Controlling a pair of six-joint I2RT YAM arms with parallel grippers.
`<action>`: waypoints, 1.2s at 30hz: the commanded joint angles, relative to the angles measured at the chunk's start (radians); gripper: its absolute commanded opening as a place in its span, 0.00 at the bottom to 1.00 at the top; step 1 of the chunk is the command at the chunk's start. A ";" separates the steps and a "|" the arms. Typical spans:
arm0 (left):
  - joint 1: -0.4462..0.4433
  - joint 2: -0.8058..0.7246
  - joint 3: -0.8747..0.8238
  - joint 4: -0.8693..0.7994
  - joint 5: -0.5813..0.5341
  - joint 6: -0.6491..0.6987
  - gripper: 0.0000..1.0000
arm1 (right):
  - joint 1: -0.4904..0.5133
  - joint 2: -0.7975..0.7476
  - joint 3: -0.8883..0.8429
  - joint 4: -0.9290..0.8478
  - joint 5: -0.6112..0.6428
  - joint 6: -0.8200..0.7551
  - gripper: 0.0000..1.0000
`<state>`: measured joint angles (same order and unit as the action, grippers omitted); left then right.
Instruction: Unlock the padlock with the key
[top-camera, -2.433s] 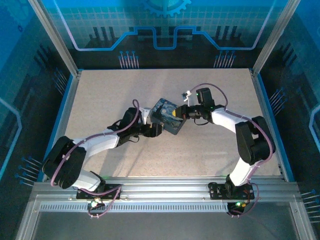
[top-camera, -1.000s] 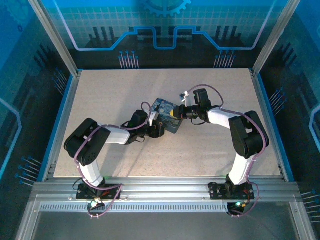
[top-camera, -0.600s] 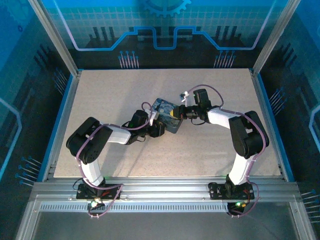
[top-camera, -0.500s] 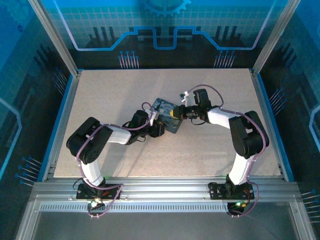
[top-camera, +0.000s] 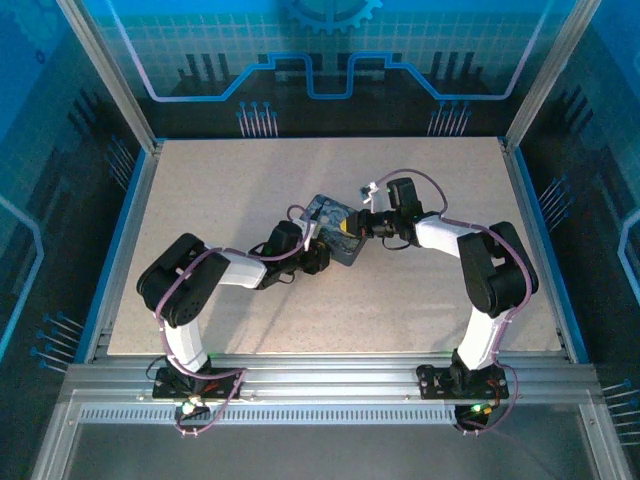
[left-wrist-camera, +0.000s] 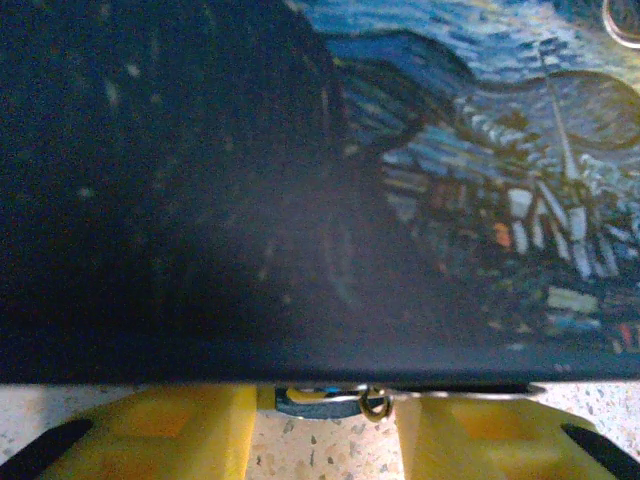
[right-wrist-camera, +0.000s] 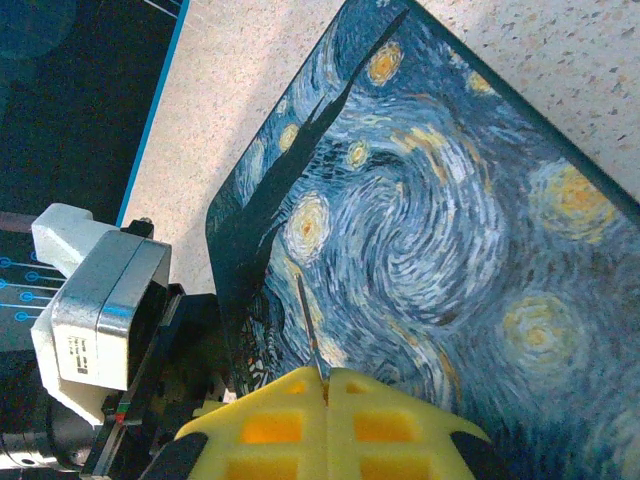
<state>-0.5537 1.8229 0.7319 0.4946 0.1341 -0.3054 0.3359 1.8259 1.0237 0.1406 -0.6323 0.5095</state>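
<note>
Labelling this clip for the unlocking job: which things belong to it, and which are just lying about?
Job:
padlock
key, pinched in the right gripper

Just about:
tin
table

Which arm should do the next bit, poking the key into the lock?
Right. The right pincer is shut on the key, whose tip sticks out over the painted tin. The left pincer only has the padlock between its pads, so it probably steadies.

The flat rectangular tin (right-wrist-camera: 420, 260) had blue swirls and yellow stars (darker at one end). The foam finger pads (right-wrist-camera: 262, 428) were yellow, the thin metal key (right-wrist-camera: 308, 330) grey, the tabletop (top-camera: 230, 190) sandy with specks.
</note>
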 joint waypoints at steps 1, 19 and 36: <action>-0.028 0.029 0.032 -0.003 0.036 -0.008 0.41 | 0.028 0.015 -0.032 -0.035 0.009 0.012 0.00; -0.033 0.043 0.066 -0.030 0.030 -0.015 0.31 | 0.036 0.005 -0.046 -0.016 0.014 0.037 0.00; -0.040 -0.044 0.051 -0.092 0.054 -0.106 0.22 | 0.040 -0.122 -0.041 0.008 0.075 -0.016 0.00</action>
<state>-0.5827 1.8225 0.7700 0.4389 0.1478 -0.3698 0.3660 1.7622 0.9791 0.1650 -0.5751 0.5259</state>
